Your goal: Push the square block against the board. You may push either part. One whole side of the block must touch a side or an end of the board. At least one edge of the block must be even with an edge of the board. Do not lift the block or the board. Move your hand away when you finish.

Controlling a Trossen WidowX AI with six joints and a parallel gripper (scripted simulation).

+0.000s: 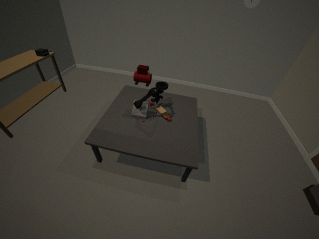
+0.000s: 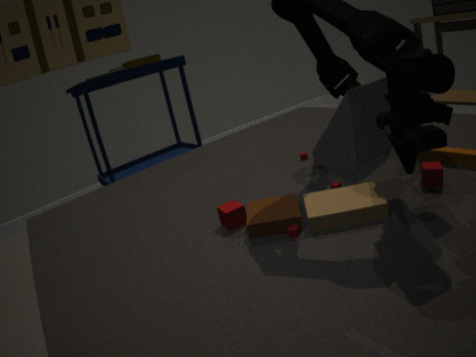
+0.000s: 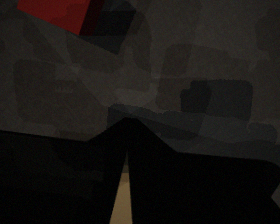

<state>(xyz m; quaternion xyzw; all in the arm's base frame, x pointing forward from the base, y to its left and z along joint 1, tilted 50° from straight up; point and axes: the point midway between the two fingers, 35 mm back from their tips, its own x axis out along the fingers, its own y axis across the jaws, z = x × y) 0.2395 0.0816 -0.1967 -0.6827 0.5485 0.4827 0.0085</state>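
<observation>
The brown square block [image 2: 274,216] [image 1: 166,116] lies flat on the table. The pale tan board [image 2: 345,207] [image 1: 161,109] lies flat beside it, its near end facing one side of the block. A thin dark line runs between them; I cannot tell whether they touch. Their front faces look nearly in line, but exact evenness cannot be told. My gripper [image 2: 409,171] [image 3: 130,124] is shut and empty, pointing down beyond the board's far end, apart from it and above the table. A strip of board shows between the fingers in the wrist view.
A large red cube [image 2: 231,215] [image 1: 169,119] sits by the block's outer side. A small red cube [image 2: 294,231] is at its front. Another red cube [image 2: 431,176] [image 3: 55,12] is near my gripper. A grey sloped body [image 2: 352,130] stands behind the board.
</observation>
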